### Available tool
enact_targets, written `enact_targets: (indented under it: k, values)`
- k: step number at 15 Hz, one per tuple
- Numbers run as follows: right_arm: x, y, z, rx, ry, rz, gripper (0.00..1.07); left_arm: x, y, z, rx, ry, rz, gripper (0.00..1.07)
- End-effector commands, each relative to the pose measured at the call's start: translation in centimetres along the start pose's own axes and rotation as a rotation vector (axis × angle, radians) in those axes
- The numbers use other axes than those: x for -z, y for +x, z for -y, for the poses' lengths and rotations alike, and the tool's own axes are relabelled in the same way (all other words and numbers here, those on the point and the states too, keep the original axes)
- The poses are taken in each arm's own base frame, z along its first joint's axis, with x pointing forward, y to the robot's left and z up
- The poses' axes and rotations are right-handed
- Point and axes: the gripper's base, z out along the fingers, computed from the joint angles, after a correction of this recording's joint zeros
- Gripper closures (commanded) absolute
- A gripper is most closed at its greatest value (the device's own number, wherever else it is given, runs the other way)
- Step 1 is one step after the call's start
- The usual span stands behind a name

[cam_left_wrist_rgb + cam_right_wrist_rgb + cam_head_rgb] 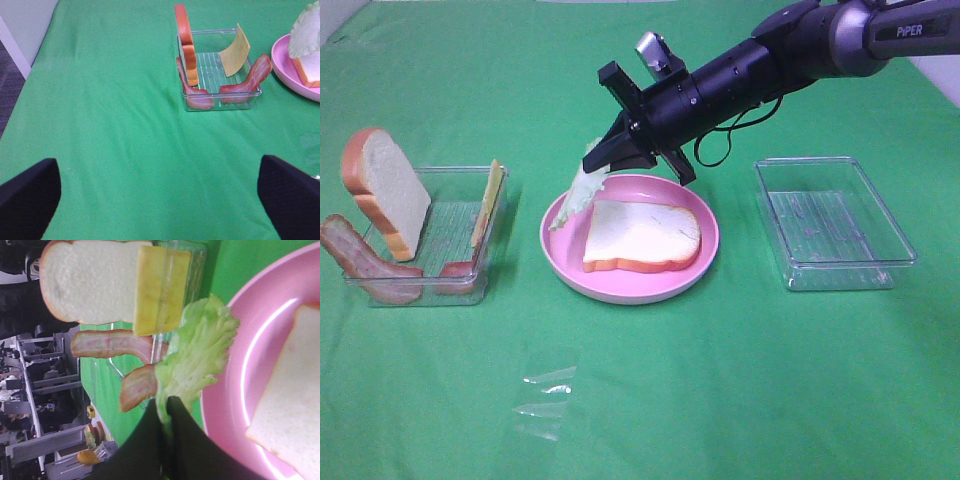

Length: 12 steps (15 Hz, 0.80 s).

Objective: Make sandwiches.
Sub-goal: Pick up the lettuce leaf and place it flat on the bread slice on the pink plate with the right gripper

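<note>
Right claw (608, 157) pinches the lettuce (578, 190) at centre frame, dangling it beside the bread slice (642, 235) for layering; left claw (160, 192) hangs spread.

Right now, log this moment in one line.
right gripper shut on lettuce | lettuce hanging over plate rim | bread slice on plate | left gripper open, empty
</note>
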Motion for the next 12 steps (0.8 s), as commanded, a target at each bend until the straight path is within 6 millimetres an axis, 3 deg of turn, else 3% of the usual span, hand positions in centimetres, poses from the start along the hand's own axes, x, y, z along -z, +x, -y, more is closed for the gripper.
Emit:
enact_targets:
  k: [1, 5, 12]
  values:
    - [-0.2, 0.0, 0.6, -0.002, 0.059, -0.009, 1.07, 0.2, 0.0, 0.0, -0.004, -0.002, 0.028, 0.04]
    - [0.1, 0.5, 2.1, -0.004, 0.227, -0.064, 1.07, 0.2, 0.0, 0.0, -0.004, -0.002, 0.028, 0.04]
    - [2.1, 0.6, 2.0, 0.058, 0.433, -0.07, 1.07, 0.2, 0.0, 0.0, -0.004, -0.002, 0.028, 0.04]
